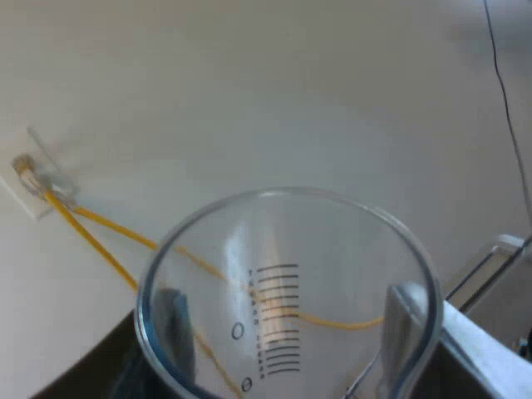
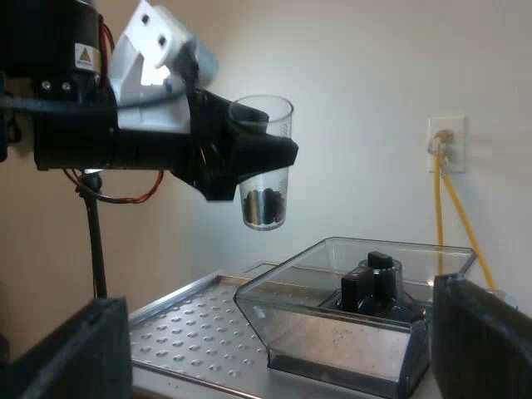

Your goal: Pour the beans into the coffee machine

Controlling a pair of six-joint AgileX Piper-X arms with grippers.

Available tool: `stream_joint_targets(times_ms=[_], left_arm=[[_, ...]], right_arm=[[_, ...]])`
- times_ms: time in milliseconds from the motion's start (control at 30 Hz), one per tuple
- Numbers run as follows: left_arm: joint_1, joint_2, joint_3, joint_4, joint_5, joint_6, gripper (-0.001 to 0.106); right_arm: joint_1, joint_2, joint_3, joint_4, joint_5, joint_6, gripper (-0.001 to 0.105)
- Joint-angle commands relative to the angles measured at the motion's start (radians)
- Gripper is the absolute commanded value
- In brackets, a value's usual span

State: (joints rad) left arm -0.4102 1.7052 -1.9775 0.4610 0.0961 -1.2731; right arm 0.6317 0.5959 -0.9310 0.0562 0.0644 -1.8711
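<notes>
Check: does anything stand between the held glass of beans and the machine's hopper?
Nothing visible does. The left tool holds the clear plastic measuring glass, dark beans inside, upright in open air, higher than the transparent bean hopper, whose top looks uncovered.

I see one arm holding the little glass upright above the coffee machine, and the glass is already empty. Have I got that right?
Not quite. The measuring glass is not empty: the right wrist view shows dark beans lying in its bottom. The rest is right: the left gripper holds it upright above the espresso machine.
</notes>
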Motion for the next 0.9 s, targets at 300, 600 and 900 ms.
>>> stream_joint_targets(times_ms=[300, 600, 900], left_arm=[[-0.062, -0.002, -0.011, -0.07, -0.018, 0.488, 0.026], [-0.072, -0.002, -0.009, -0.07, -0.018, 0.854, 0.026], [-0.072, -0.002, 0.003, -0.067, -0.018, 1.053, 0.026]], right_arm=[[0.003, -0.007, -0.005, -0.006, 0.003, -0.01, 0.079], [0.003, -0.007, -0.005, -0.006, 0.003, -0.01, 0.079], [0.003, -0.007, -0.005, -0.006, 0.003, -0.01, 0.079]])
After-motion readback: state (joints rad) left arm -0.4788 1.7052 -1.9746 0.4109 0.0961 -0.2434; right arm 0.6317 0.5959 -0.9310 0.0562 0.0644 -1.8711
